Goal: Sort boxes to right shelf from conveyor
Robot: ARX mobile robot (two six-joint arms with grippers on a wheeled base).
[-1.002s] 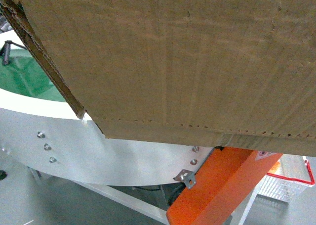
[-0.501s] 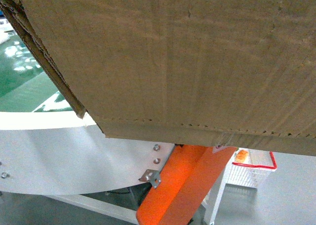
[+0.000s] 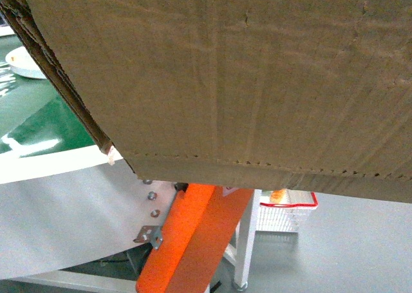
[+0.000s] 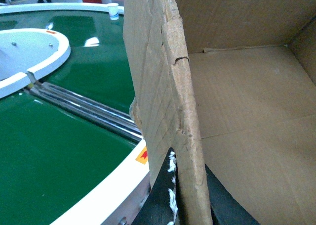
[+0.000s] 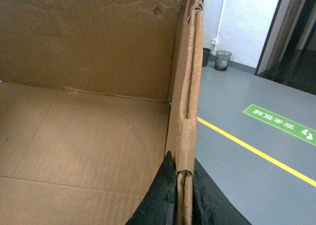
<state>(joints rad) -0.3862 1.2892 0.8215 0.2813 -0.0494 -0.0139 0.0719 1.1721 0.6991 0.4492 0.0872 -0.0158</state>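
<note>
The cardboard box [image 3: 257, 80] fills the head view, lifted off the green conveyor [image 3: 38, 125]; left claw [image 4: 185, 205] and right claw [image 5: 182, 200] each pinch a wall. Shelf unseen; placing remains.

A wire basket [image 3: 286, 212] stands on grey floor [image 3: 360, 248].

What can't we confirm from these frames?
- The shelf: in no view.
- Both arms in the head view: hidden behind the cardboard box.
- Left gripper: cut off by the bottom edge; only dark fingers astride the box wall show.
- Right gripper: likewise.
- Basket contents in the head view: too small and half hidden by the box.
- Most of the conveyor there: covered by the box.
</note>
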